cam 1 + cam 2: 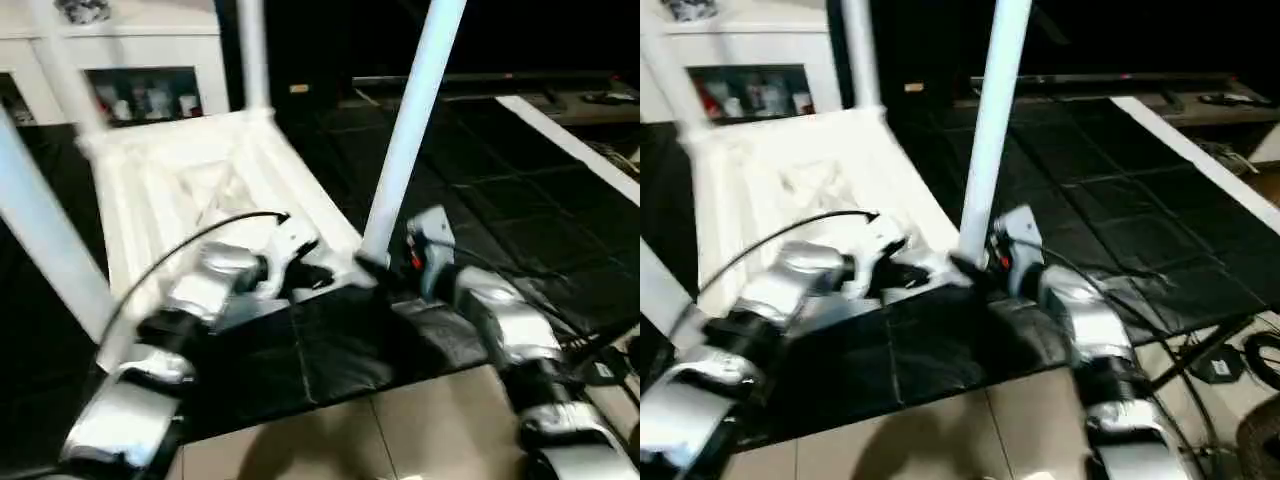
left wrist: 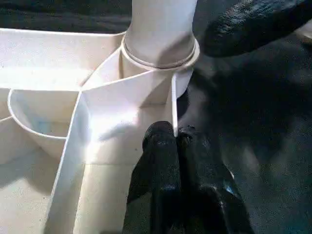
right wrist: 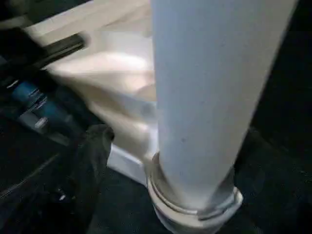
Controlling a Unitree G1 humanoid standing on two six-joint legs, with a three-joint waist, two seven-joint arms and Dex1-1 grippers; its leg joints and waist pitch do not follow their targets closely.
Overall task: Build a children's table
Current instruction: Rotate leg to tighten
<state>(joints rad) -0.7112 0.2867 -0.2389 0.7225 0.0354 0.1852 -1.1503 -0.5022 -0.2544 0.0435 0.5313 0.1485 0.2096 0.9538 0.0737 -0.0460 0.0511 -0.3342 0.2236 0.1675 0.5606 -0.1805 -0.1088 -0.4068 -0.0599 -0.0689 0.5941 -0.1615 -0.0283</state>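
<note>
Tabletop (image 1: 190,190) is lying upside down on the black mat (image 1: 330,350), ribbed underside up, with legs standing in the corner sockets. We're working the near corner on our right: the leg (image 1: 410,130) is sitting upright in its round socket (image 2: 161,58), collar showing at the socket rim.

Left gripper (image 2: 176,141): fingers are pressed nearly together, tips pinching the thin rib by that socket. It's looking like a grasp to brace the top.

Right gripper (image 1: 385,268): sitting at the base of the same leg, near the socket. One dark finger (image 3: 92,151) is showing beside the leg, apart from it. We can't tell from the pictures just how wide the fingers are standing, but nothing is gripped.

How we'd do this step well:
- Keep the left gripping the rib so the top isn't sliding on the mat.
- Check the collar is seating evenly all round the socket; a visible gap on one side means the leg is tilting.
- Any push on the leg should go straight along its axis, low down.

Materials: all smooth white moulded plastic, thin-walled ribs, long tapered round legs. Probably slippery under rubbery fingers, and the ribs are likely flexing under load.
</note>
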